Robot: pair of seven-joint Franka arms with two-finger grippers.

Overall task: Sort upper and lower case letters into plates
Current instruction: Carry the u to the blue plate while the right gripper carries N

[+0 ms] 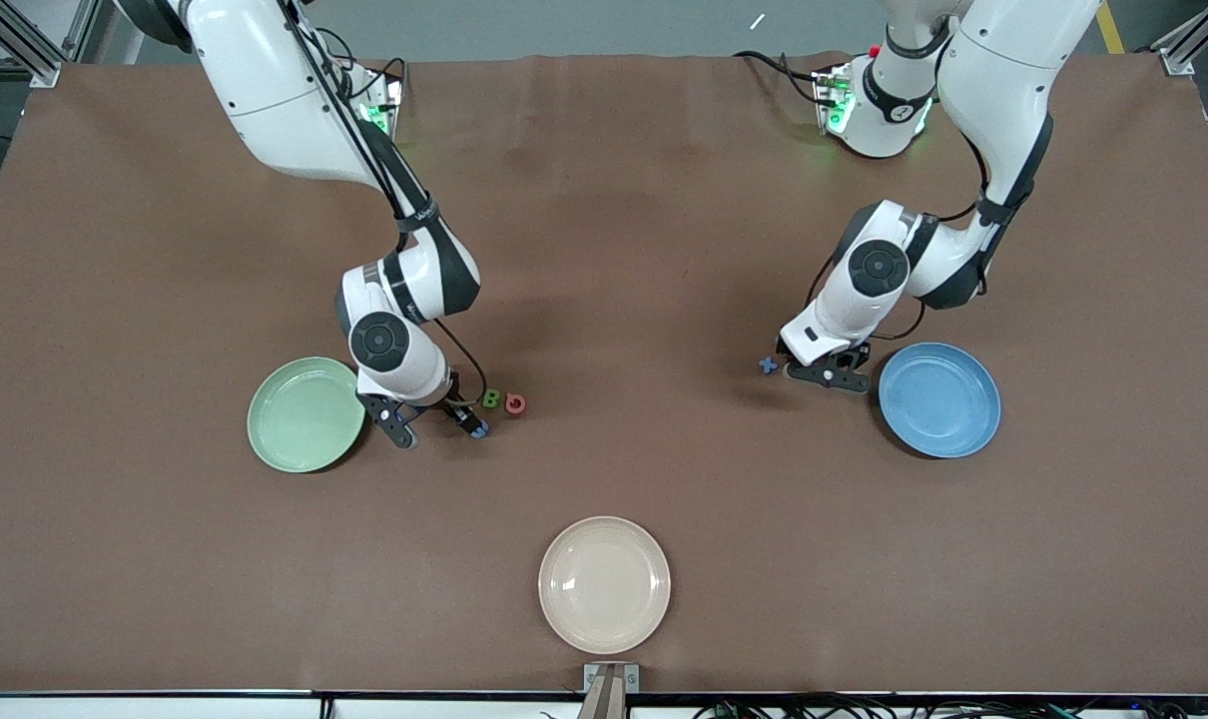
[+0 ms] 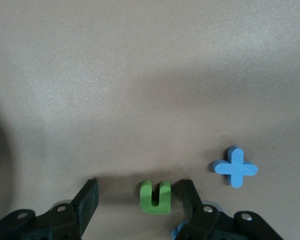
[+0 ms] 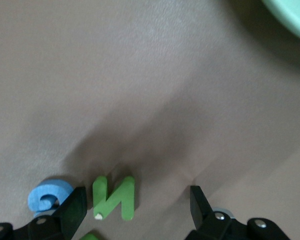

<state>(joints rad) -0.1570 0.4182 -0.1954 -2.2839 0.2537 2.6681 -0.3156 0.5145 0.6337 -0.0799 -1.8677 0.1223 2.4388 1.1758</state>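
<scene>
green foam: the n (image 3: 114,198) lies between the right gripper's (image 3: 135,205) wide-parted, empty fingers beside the pale green plate (image 1: 304,413), with a blue letter (image 3: 49,196) touching one finger, so closing may drag both. the left gripper (image 2: 139,202), jaws apart and empty, straddles a green u (image 2: 155,197) off-centre beside the sky blue plate (image 1: 939,399); it may twist.

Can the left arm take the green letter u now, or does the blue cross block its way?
Probably yes. The left hand is open low over the table, and the green u lies between its fingers. The blue cross lies apart, outside them.
</scene>
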